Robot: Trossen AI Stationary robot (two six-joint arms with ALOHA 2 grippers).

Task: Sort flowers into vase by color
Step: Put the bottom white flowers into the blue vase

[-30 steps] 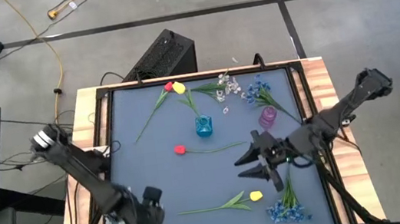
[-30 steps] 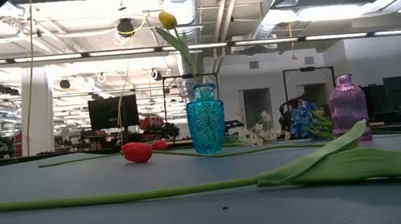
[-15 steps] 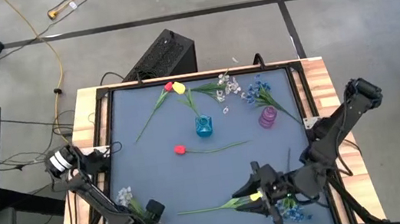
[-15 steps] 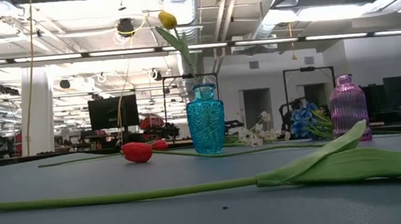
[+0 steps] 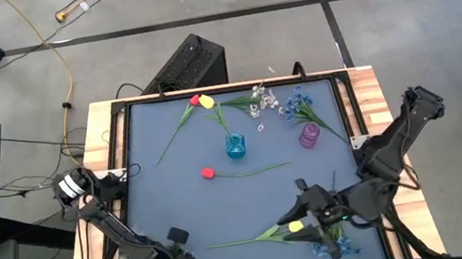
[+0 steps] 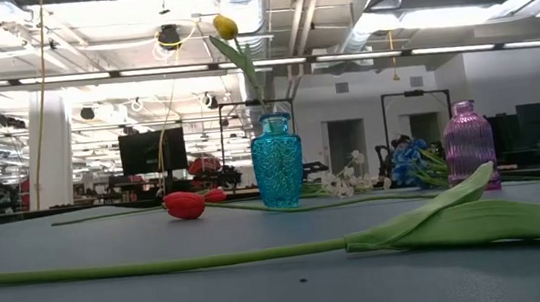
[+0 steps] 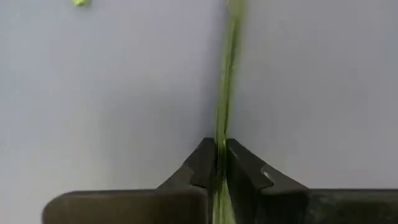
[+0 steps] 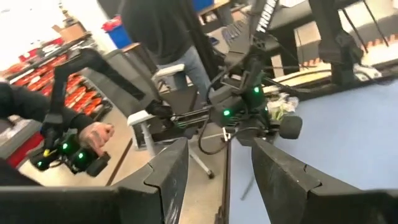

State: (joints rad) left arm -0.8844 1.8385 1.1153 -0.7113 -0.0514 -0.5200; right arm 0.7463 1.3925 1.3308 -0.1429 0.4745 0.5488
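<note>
Left gripper pinched shut on a thin green stem, right gripper spread open with nothing in it, blue vase holding one yellow tulip, purple vase just right of it, red tulip lying left of the blue vase

The mat's middle left lies open. At the back, the blue vase and purple vase stand apart with a clear gap between, flowers scattered behind them. A red tulip crosses the centre; the yellow tulip's stem bars the front edge.
</note>
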